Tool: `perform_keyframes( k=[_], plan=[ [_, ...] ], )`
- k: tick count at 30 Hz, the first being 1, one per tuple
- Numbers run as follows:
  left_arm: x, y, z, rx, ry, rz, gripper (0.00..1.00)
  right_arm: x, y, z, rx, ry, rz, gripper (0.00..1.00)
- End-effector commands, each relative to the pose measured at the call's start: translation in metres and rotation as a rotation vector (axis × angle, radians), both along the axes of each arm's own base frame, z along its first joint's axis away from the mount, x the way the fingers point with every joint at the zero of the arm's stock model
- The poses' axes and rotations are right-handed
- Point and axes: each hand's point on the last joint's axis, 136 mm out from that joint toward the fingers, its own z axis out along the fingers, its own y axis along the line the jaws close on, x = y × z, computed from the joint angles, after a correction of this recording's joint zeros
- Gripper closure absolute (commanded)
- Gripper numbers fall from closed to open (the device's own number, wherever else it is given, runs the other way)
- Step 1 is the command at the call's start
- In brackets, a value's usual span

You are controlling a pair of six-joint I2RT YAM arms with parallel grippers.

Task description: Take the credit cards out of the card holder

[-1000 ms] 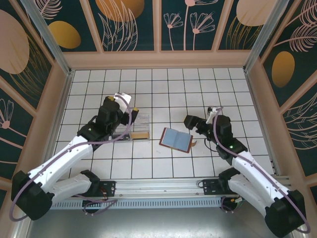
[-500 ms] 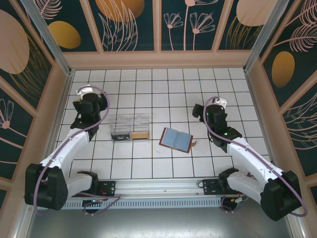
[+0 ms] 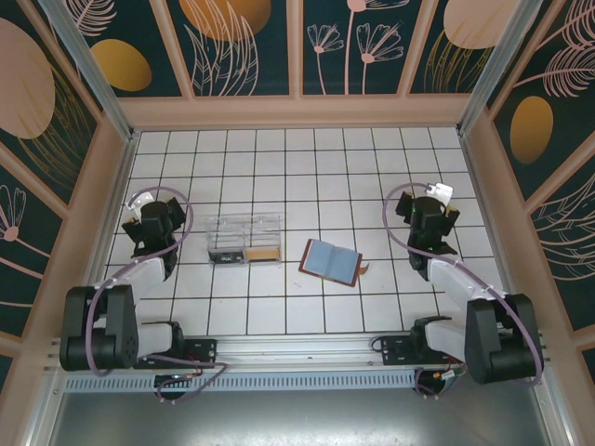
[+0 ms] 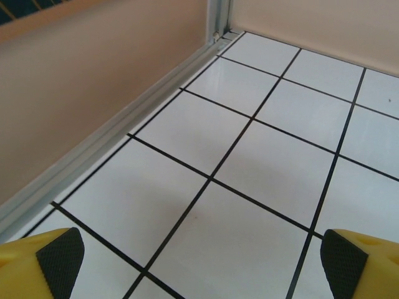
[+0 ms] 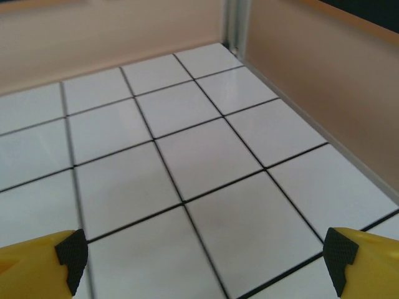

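The card holder (image 3: 330, 263) lies open like a book on the tiles at mid-table, blue-grey inside with a brown edge and a small tan tab at its right. Whether credit cards sit in its pockets I cannot tell from above. My left gripper (image 3: 154, 217) is folded back at the far left, well away from the holder. In the left wrist view it (image 4: 201, 265) stands open over bare tile. At the right, about two tiles from the holder, my right gripper (image 3: 427, 214) is likewise drawn back. The right wrist view shows it (image 5: 206, 258) open with nothing between its fingers.
A clear plastic box (image 3: 244, 240) stands left of the holder, with a tan card-like piece (image 3: 263, 253) and a dark one (image 3: 226, 253) inside. The left wall rail (image 4: 93, 149) runs close beside my left gripper. The right wall (image 5: 324, 93) is near my right gripper.
Both arms have pulled back from the middle, the left away from the clear box, the right away from the card holder. Holder and box have not moved.
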Motion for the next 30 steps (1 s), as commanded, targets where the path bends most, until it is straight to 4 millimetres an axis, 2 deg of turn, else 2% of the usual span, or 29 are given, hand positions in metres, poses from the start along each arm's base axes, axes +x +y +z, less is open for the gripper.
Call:
perform_keyframes(
  k=[1, 4, 7, 11, 14, 18, 19, 21, 30],
  plan=[
    [0.017, -0.009, 0.018, -0.031, -0.192, -0.058, 0.01, 0.013, -0.005, 0.024, 0.018, -0.174, 0.054, 0.01],
    [0.024, -0.015, 0.021, 0.023, -0.204, -0.118, 0.01, 0.015, -0.009, 0.023, 0.043, -0.227, 0.094, 0.01],
    [0.015, -0.009, 0.026, 0.04, -0.267, -0.086, 0.01, 0.018, -0.007, 0.022, 0.063, -0.27, 0.142, 0.01],
    [0.02, -0.018, 0.025, 0.045, -0.262, -0.151, 0.01, 0.03, 0.002, 0.0, 0.077, -0.201, 0.24, 0.01],
    [0.014, -0.03, 0.031, 0.06, -0.306, -0.225, 0.01, 0.02, 0.007, -0.014, 0.06, -0.232, 0.264, 0.01],
    [0.008, -0.058, 0.025, 0.096, -0.346, -0.397, 0.01, 0.009, 0.018, -0.015, 0.014, -0.292, 0.292, 0.01],
    [0.006, -0.058, 0.029, 0.101, -0.389, -0.395, 0.01, 0.014, 0.02, -0.018, 0.013, -0.264, 0.3, 0.01],
    [0.014, -0.054, 0.019, 0.084, -0.312, -0.378, 0.01, 0.02, 0.021, -0.024, 0.023, -0.228, 0.311, 0.01],
    [0.021, -0.065, 0.02, 0.097, -0.305, -0.441, 0.01, 0.02, 0.021, -0.023, 0.024, -0.235, 0.311, 0.01]
  ],
)
